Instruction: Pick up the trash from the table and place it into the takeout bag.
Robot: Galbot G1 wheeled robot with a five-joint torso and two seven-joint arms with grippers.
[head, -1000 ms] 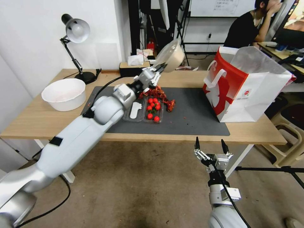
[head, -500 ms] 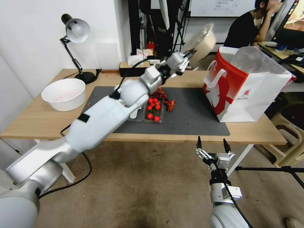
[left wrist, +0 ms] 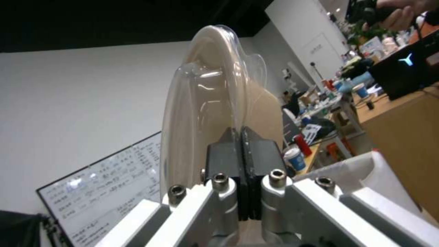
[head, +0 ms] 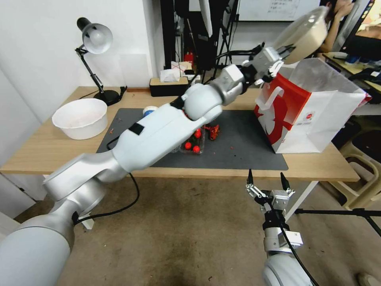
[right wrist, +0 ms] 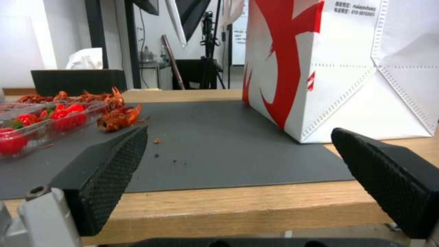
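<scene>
Even, bright indoor light across the table (head: pixel 238 99); soft shadows, faint one under the bag (head: pixel 313 115). Head view bends straight lines toward its edges. Left wrist view: dim upper corner, pale wall bright, glare streaks on the clear lid (left wrist: pixel 205 103), background soft. Right wrist view: near fingers (right wrist: pixel 105 178) slightly soft, mat (right wrist: pixel 219 147) and bag sharp.

Light-wood table (head: pixel 47 153), dark grey mat (head: pixel 238 147), takeout bag (head: pixel 317 123), white bowl (head: pixel 80 118), desk lamp (head: pixel 95 59), tissue box (head: pixel 168 86)

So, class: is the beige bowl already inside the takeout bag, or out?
Out: the left gripper holds the beige bowl above the takeout bag.
</scene>
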